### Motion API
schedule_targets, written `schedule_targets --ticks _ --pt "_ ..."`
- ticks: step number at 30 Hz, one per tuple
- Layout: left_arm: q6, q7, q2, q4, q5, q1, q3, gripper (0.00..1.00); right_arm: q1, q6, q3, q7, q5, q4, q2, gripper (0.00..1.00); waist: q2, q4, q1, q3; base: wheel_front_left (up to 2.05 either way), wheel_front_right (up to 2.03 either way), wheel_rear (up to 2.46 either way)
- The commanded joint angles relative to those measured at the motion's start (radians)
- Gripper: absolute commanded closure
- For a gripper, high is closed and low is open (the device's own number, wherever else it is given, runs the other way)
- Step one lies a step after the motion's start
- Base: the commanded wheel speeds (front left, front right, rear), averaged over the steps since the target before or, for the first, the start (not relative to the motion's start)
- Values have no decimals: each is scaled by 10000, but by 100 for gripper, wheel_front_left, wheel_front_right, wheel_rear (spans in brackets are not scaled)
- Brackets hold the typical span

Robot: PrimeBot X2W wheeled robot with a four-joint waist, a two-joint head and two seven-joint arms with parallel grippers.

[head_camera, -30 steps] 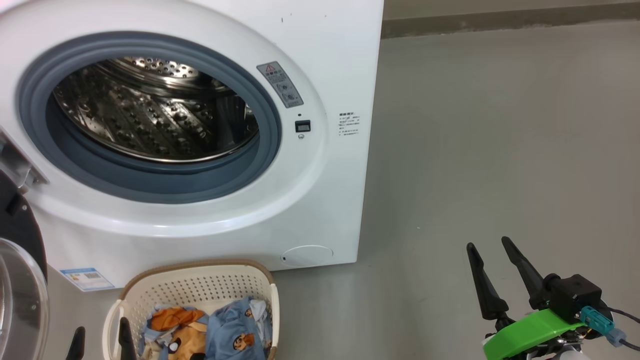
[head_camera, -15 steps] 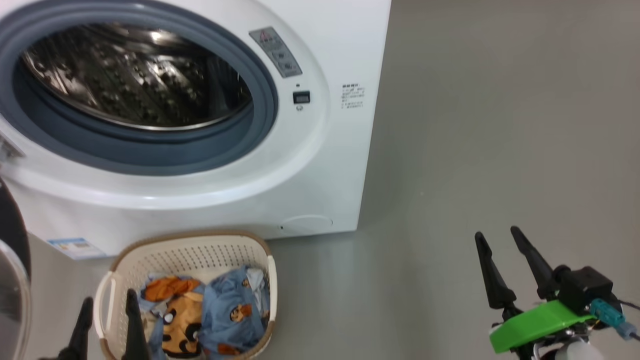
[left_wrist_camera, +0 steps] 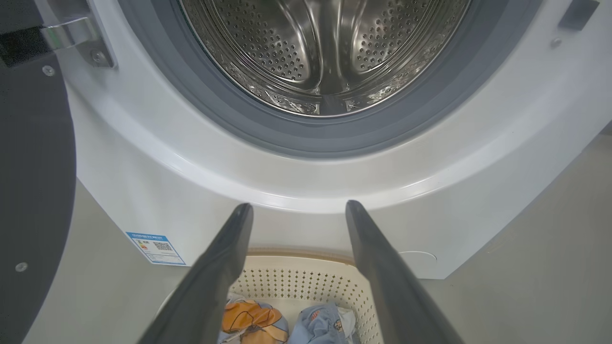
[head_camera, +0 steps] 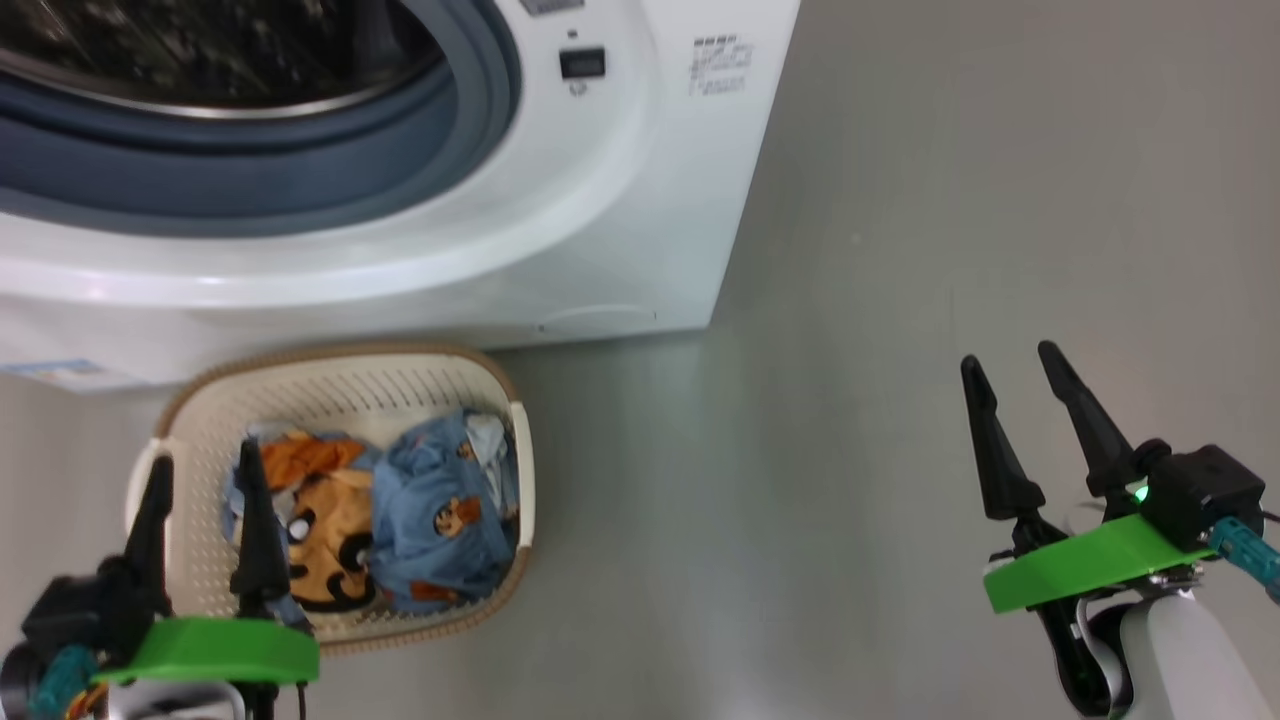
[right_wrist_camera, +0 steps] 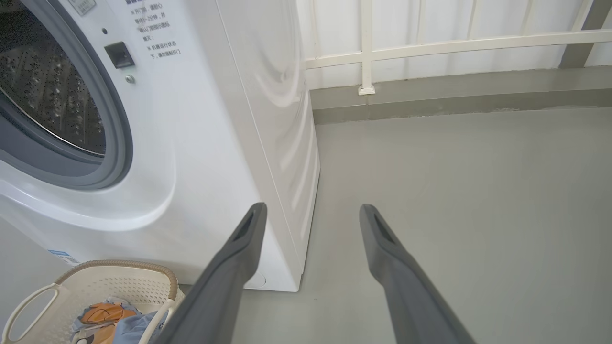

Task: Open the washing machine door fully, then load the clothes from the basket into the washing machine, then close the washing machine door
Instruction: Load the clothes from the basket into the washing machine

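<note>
Because the door (left_wrist_camera: 33,167) hangs swung out on its hinge (left_wrist_camera: 71,36) at the left, the drum (left_wrist_camera: 325,48) of the washing machine (head_camera: 620,200) stands open and bare, ready for loading. The basket (head_camera: 330,352) sits on the floor (head_camera: 900,200) just in front of the machine, below the opening, so a short lift should carry each piece from one to the other. The clothes (head_camera: 440,510), blue and orange, lie heaped inside it, none yet in the drum by what shows. The left gripper (head_camera: 205,458) hovers over the basket's left end with its fingers (head_camera: 257,540) spread wide and nothing between them, pointing toward the machine; I judge it is lined up to go down for the first garment. The right gripper (head_camera: 1010,358) is likewise wide and empty, held well apart over the floor to the right, probably parked out of the way. Soft cloth may snag on the basket or trail during the lift.
</note>
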Motion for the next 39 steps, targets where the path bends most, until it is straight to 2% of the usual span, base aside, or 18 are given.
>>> schedule_targets --ticks 1,15,24,31,39 --pt "-62 -63 141 -60 58 -353 349 0 -171 16 181 -120 7 -294 -49 0 -1 -92 0 1130 0 0 0" --pt "-486 -63 141 1418 295 -2044 485 0 -529 16 -26 -120 -94 -601 -142 0 -1 -5 0 3050 0 0 0" --pt "-799 -63 490 3491 577 -3443 396 0 -713 16 -83 -120 -191 -844 -149 0 -1 -1 0 3980 0 0 0" --pt "-922 -63 869 5462 636 -4481 94 0 -825 16 -97 -120 -217 -928 -97 0 -1 -75 0 4442 0 0 0" --pt "-994 -63 1100 6985 446 -5359 -299 0 -909 16 -102 -120 -212 -975 -4 0 -1 -159 0 4848 0 0 0"
